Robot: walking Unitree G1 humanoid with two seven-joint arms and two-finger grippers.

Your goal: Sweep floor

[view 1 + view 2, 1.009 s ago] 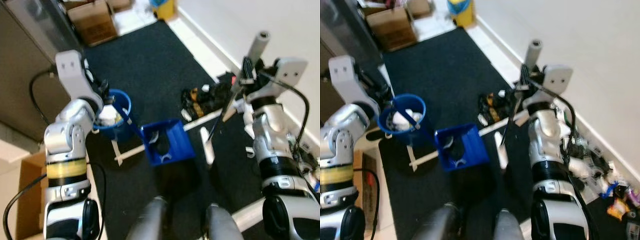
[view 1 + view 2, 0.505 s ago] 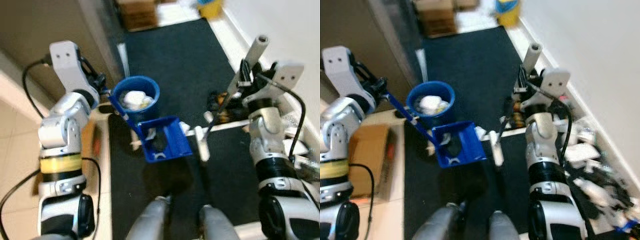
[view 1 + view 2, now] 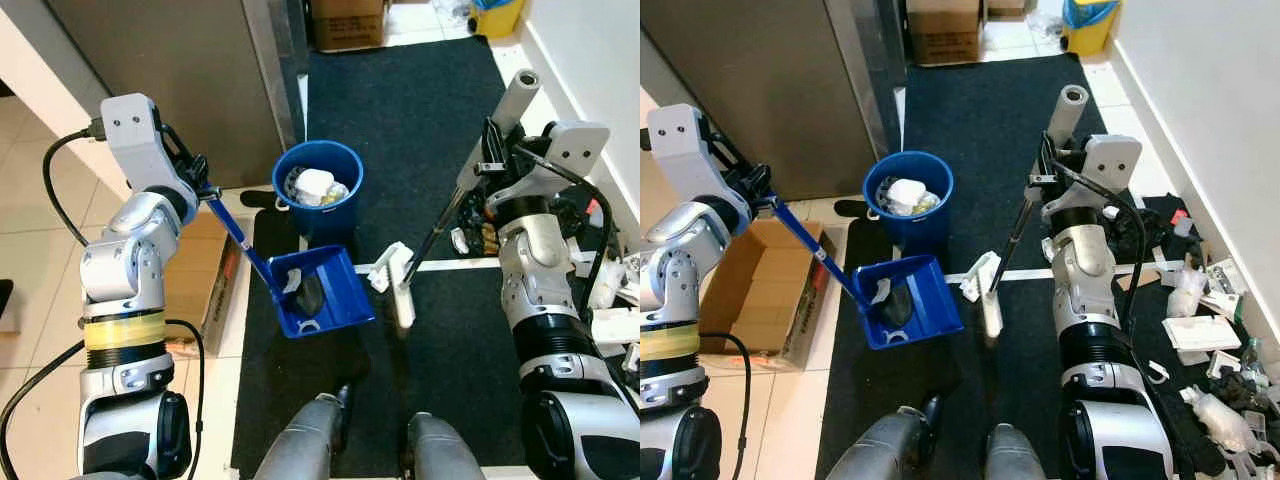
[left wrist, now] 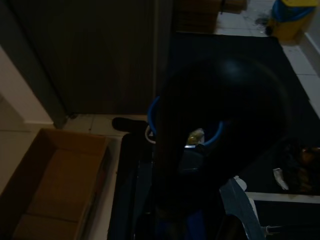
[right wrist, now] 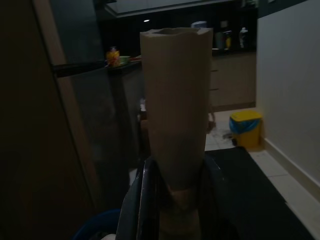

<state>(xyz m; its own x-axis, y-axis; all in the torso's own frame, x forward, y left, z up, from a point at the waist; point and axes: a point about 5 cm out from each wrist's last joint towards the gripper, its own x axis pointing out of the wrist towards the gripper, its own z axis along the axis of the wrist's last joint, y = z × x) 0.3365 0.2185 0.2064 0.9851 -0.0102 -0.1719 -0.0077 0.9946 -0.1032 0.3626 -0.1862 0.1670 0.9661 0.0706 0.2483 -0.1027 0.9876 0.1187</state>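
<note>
The whole view has swung over the last second, so the camera has turned; what counts is that the blue bin point(image 3: 318, 187), which sat well left of the frame's centre a second ago, now stands upper centre, just beyond the blue dustpan point(image 3: 318, 292). The left claw point(image 3: 200, 186), at centre left, is clamped on the dustpan's long blue handle, and the pan is held above the black mat point(image 3: 400, 130) just below the bin, with a dark lump and a pale scrap lying in it. The bin already holds white and yellowish rubbish. The right claw point(image 3: 484, 168), at centre right, is closed around the broom point(image 3: 497, 128), whose pale handle top rises between the black fingers in the right wrist view; its white head point(image 3: 402, 291) hangs above the mat just to the right of the pan, beside a white strip that crosses the mat. Loose litter point(image 3: 1200, 320) lies along the wall at the right edge. A cardboard box point(image 3: 765, 290) lies on the tiles at left. My reading is that the pan is loaded and now close enough to the bin to be tipped into it, while the wall-side litter is yet to be swept.
</note>
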